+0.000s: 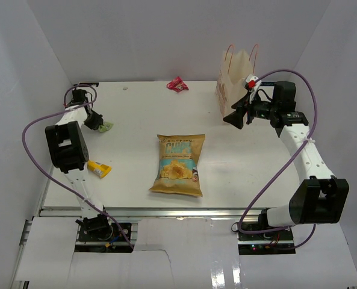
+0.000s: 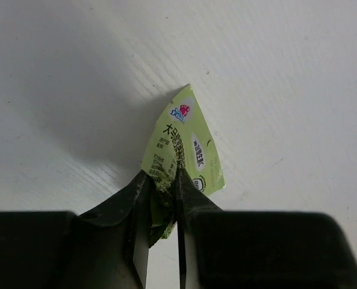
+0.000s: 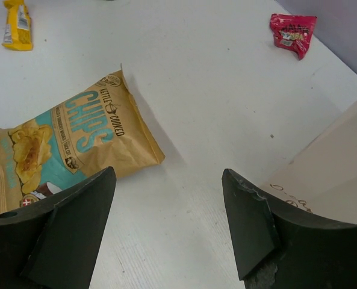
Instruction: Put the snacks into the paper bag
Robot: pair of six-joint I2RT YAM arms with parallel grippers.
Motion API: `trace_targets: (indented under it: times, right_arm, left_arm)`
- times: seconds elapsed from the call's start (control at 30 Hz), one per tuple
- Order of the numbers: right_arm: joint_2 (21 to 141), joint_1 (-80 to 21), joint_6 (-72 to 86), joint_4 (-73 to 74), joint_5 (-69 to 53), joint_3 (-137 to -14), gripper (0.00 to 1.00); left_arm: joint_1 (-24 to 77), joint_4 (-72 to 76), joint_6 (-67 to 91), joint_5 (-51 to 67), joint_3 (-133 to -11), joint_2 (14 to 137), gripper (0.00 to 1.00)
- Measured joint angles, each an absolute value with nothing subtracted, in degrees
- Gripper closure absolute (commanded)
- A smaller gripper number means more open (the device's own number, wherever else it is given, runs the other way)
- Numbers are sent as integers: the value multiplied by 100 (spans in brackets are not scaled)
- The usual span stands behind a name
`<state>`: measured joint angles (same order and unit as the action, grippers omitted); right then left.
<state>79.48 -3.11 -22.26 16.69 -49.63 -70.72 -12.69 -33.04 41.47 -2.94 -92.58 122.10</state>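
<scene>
- left gripper (image 2: 163, 189): jaws pinched shut on the near corner of the green packet (image 2: 183, 144), at the far left of the table (image 1: 136, 108); only a corner is held, so I'd carry it slowly and level lest it slip (whether it is off the surface, I cannot tell)
- right gripper (image 3: 167, 180): jaws wide apart, nothing in them, hanging just beside the paper bag (image 1: 238, 75); best held off the bag's mouth during the drop
- paper bag: upright at far right, handles up; let go above the opening, not against its wall
- chips bag (image 1: 178, 165): flat at the table's centre, between the green packet and the paper bag; pass well above it
- yellow packet (image 1: 99, 170): near left, beside the left arm
- pink-red packet (image 1: 177, 84): far edge, left of the paper bag
</scene>
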Motion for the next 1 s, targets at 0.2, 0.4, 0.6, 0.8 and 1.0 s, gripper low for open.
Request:
trace_targets:
  times: [0.2, 0.4, 0.6, 0.8, 1.0]
  right_arm:
    - [8042, -491, -2753, 2250, -5476, -7308, 24]
    - [8444, -1772, -3387, 3059, -5236, -7859, 23]
    - [9155, -2705, -2064, 2786, -4899, -8182, 21]
    - [9883, -3111, 45, 2231, -4073, -8576, 19]
    - [10022, -3330, 742, 2204, -3430, -8611, 21]
  left_arm:
    - [-1291, -2801, 4018, 502, -8444, 11692, 85]
    - [-1155, -1431, 4121, 2620, -6766, 10313, 86]
    - [148, 137, 4397, 4219, -6121, 9596, 87]
    - [1374, 757, 4580, 4803, -6119, 9574, 87]
    - [1525, 945, 4751, 4882, -6119, 9574, 87]
